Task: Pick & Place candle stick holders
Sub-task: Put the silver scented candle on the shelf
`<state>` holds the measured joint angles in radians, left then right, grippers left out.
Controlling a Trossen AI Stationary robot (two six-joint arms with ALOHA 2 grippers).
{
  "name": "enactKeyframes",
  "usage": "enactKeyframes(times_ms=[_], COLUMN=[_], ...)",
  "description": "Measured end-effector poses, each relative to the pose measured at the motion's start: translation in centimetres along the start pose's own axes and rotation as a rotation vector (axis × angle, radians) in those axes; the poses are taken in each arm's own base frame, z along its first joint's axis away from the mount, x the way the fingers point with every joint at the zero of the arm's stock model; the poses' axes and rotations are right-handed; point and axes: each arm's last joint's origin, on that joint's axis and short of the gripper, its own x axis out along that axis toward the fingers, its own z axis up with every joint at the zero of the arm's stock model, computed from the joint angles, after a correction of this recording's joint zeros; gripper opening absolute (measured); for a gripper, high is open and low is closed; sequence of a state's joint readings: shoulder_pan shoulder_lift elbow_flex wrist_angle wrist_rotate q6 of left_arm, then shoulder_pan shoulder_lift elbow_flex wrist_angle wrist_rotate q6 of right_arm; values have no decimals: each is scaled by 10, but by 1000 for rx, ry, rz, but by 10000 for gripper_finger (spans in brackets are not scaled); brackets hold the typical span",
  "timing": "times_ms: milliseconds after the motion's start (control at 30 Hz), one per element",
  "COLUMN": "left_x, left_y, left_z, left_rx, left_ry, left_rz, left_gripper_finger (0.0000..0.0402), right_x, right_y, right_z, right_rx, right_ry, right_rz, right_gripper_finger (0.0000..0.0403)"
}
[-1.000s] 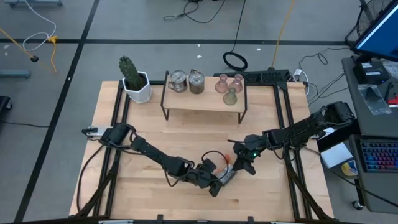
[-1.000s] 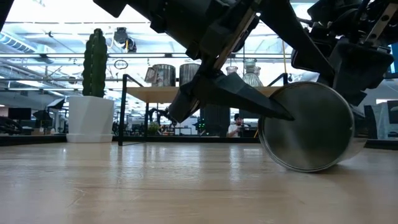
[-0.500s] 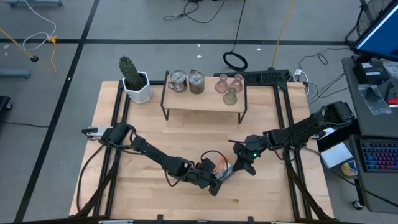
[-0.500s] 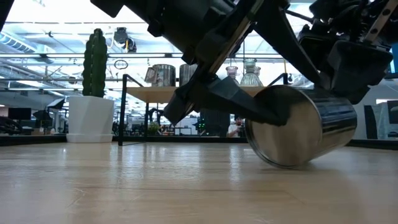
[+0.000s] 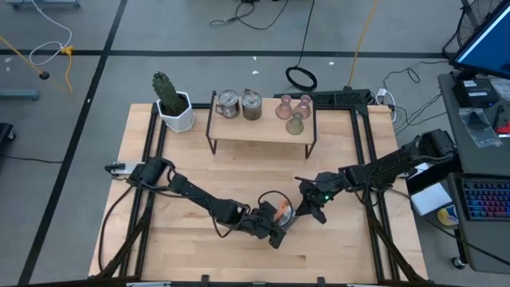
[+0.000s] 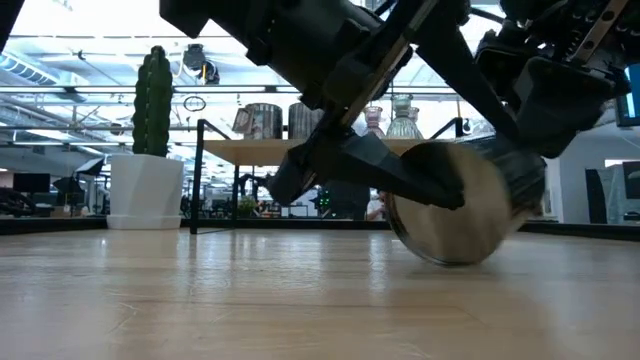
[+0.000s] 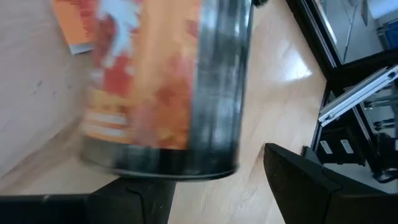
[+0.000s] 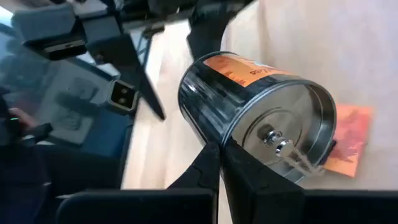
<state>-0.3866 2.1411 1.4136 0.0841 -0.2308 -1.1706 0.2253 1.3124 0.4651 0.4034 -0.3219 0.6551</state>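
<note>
No readable text, brand, number or sign is showing in any view. The silver candle stick holder point(image 8: 258, 118) at the centre of the right wrist view is wearing an orange label point(image 8: 252, 70), and an orange card point(image 8: 349, 140) is lying beside it at the right of the frame, but the marks on both are too small and blurred to read. In the left wrist view the same label is showing only as orange and white smears.
</note>
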Motion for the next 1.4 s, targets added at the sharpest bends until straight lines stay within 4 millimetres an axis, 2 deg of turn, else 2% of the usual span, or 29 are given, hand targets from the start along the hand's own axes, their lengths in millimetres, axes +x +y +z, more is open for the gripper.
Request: enactKeyframes(times_ms=[333,567,700,933,1167,1400], left_x=[-5,-27,-44,-63,-60,-57], left_y=[-11,-26,-35,-39,-32,-26], left_z=[-3,9,17,26,32,46], left_rx=[-36,25,67,143,186,204], left_ry=[57,36,5,-30,-27,-52], left_rz=[-83,-115,-120,-63,-21,-6], left_gripper_finger=[237,237,237,237,237,237], right_x=[-19,-29,-34,-46,-56,-43], right_y=[4,8,18,45,71,80], right_z=[-1,0,9,31,42,36], right_rx=[-53,-101,-196,-417,-624,-809], right_ry=[-3,30,89,228,301,542], right_rz=[-90,-113,-159,-260,-351,-427], right_gripper_finger=[1,1,1,1,1,1])
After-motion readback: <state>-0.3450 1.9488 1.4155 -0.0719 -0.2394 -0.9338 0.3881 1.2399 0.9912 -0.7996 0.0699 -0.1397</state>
